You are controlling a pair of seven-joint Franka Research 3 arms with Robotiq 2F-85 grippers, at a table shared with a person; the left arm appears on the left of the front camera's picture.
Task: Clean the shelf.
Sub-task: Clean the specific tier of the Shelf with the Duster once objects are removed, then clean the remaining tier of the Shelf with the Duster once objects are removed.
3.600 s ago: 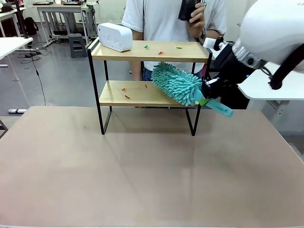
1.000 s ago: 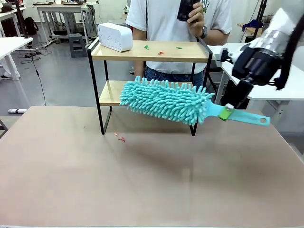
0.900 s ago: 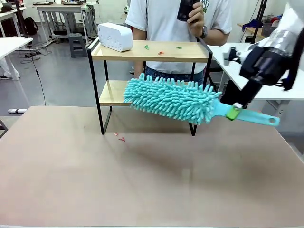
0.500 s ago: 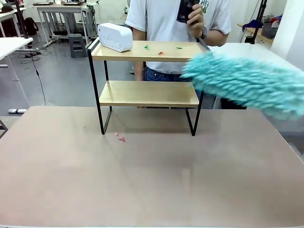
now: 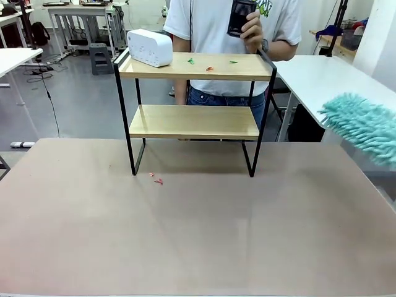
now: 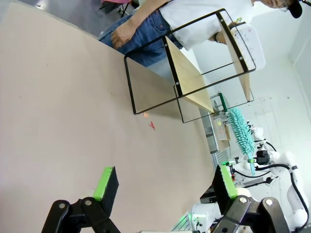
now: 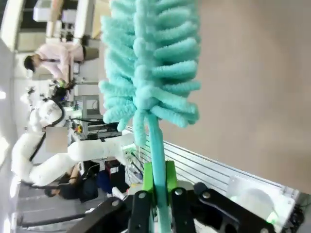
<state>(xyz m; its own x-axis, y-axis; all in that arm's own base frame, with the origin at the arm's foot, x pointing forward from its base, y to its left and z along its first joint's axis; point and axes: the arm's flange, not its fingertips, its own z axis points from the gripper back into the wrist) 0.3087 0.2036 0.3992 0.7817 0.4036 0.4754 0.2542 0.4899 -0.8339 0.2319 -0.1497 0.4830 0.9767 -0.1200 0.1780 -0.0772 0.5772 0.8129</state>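
Front view: red scraps point(image 5: 156, 180) lie on the tan worktop point(image 5: 198, 241) by the shelf point(image 5: 192, 122). Left pincer point(image 6: 165, 180) spread; right pincer point(image 7: 158, 177) pinches the duster point(image 7: 150, 63).

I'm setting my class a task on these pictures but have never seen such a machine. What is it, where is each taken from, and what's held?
It is a two-armed robot facing a person across a table. The front view looks from between the arms; the other two come from cameras on each wrist. The left gripper is open and empty. The right gripper is shut on the handle of a turquoise duster. On the table stands the shelf, with a white box and small scraps on its top board; more scraps lie on the table in front.
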